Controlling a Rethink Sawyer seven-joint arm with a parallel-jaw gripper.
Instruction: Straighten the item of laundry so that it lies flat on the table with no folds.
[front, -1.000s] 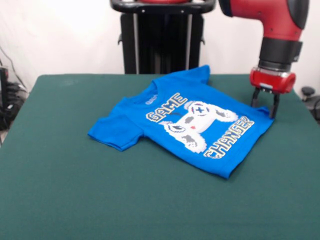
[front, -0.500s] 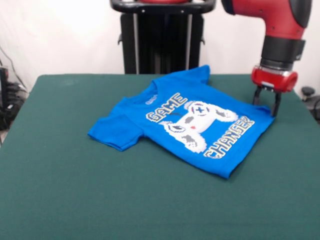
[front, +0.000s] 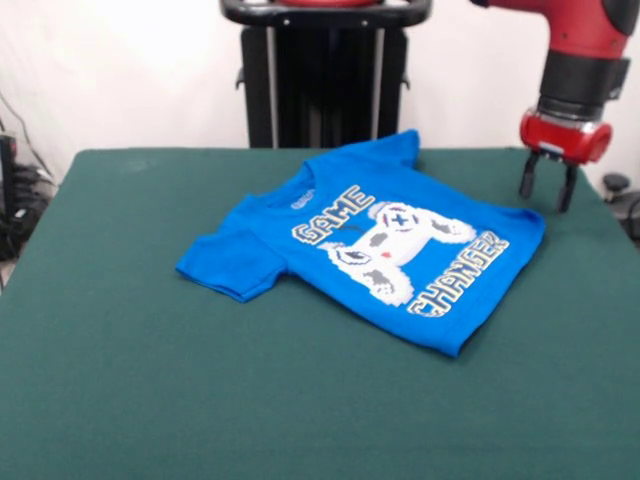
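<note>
Count, front view: 1 shirt (front: 370, 250), blue, bearing 1 printed controller graphic and 2 printed words. 1 surface (front: 150, 380), green. 1 arm, red and black, carrying 1 end effector (front: 547, 192) with 2 dark fingers (front: 526, 181) set apart, empty. 1 black pedestal (front: 320, 70).

The surface (front: 150, 400), covered edge to edge in dark green felt-like cloth, is occupied only by a bright blue T-shirt (front: 340, 250), which is spread print-side up toward the far right part, its hem corner pointed at the near edge and one sleeve laid out leftward.
</note>
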